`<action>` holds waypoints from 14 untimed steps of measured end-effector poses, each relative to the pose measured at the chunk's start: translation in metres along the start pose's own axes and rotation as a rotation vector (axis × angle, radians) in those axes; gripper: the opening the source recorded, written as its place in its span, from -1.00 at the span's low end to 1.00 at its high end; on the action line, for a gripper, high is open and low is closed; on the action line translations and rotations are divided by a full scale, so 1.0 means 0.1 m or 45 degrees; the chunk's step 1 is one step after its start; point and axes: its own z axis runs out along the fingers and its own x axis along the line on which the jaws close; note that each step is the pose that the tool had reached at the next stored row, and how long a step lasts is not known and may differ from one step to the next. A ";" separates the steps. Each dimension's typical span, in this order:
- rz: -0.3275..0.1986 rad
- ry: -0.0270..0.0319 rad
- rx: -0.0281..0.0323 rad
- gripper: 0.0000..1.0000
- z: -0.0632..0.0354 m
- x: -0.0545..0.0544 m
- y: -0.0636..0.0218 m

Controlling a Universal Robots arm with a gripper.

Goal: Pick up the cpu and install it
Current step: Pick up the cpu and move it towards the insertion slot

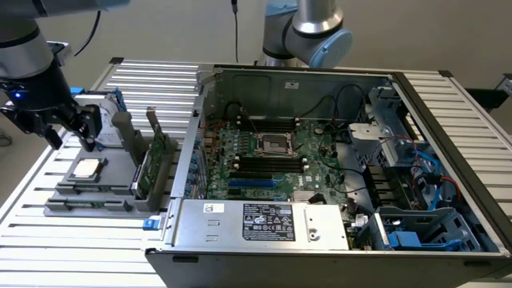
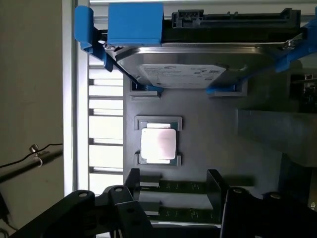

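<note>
The cpu point(image 1: 86, 168) point(image 2: 158, 145), a small square chip with a silver top and pale rim, lies flat in its recess on the grey holder point(image 1: 96, 203) point(image 2: 208, 134) at the exterior view's left. My gripper point(image 1: 72, 143) point(image 2: 176, 215) hangs open just above and slightly behind the cpu, touching nothing, with nothing between its black fingers point(image 1: 54, 139). The empty processor socket point(image 1: 276, 144) sits in the middle of the green motherboard point(image 1: 320, 174) inside the open computer case point(image 1: 448, 120).
On the holder, a silver hard drive point(image 2: 183, 69) with blue brackets stands behind the cpu, and a green circuit card point(image 1: 160, 157) stands upright toward the case. Memory sticks point(image 2: 173, 187) lie in slots in front of the cpu. A second arm point(image 1: 316, 30) rises behind the case.
</note>
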 end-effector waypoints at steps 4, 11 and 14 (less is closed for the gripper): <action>0.000 -0.0001 0.0000 0.31 0.077 0.03 0.034; 0.000 0.0000 0.0001 0.35 0.210 0.09 0.086; 0.000 0.0000 0.0001 0.47 0.267 0.12 0.107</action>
